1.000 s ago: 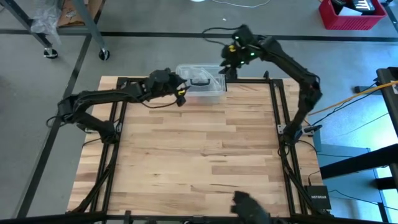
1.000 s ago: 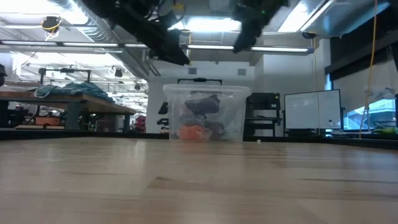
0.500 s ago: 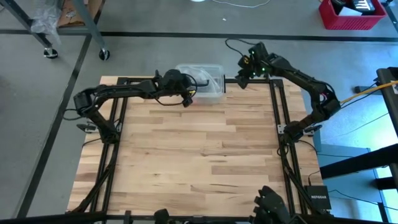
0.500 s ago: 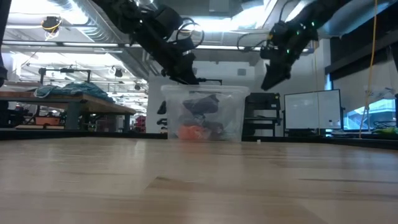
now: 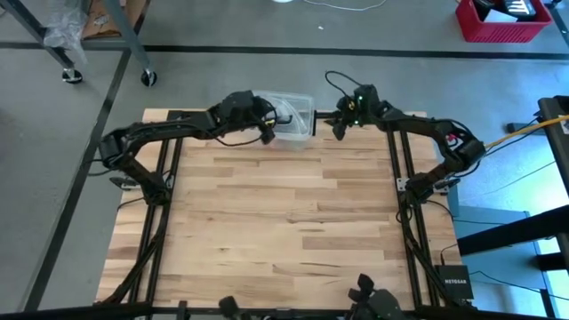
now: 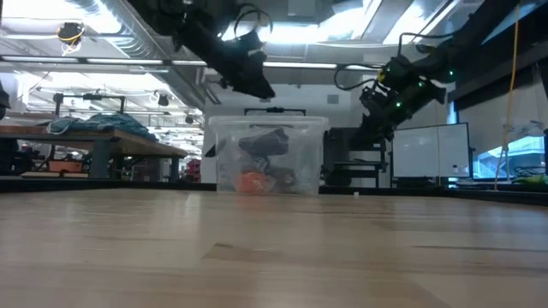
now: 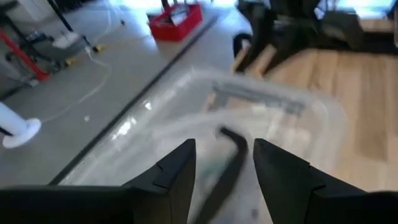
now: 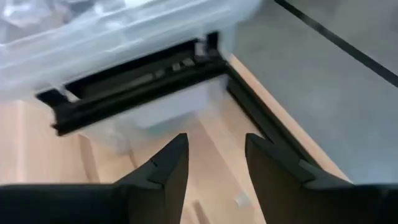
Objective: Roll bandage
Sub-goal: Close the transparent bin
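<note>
A clear plastic box (image 5: 295,120) stands at the middle of the table's far edge. Dark things and an orange thing (image 6: 253,180) lie inside it. Whether one of them is the bandage cannot be told. My left gripper (image 5: 267,132) hovers open over the left part of the box's lid (image 7: 280,118). A black handle (image 7: 234,142) shows between its fingers. My right gripper (image 5: 337,132) is open just off the box's right end. It slants down toward the black latch (image 8: 137,87) there and touches nothing. My left gripper comes at the box from the table's left, slanting down, with an open finger on either side of the lid's black handle (image 7: 231,149). Whether a finger touches the handle or the lid, I cannot tell.
The bare wooden tabletop (image 5: 284,222) stretches from the box to the near edge. Black frame rails run along the table's left side (image 5: 164,196), right side (image 5: 400,178) and far edge (image 8: 261,118). A red crate (image 5: 502,20) sits on the floor beyond.
My right gripper has swung down from above the box's far right corner and now hangs low beside the box's right end. My left gripper has moved a little toward the far right, over the lid. The box has slid slightly toward the table's left.
</note>
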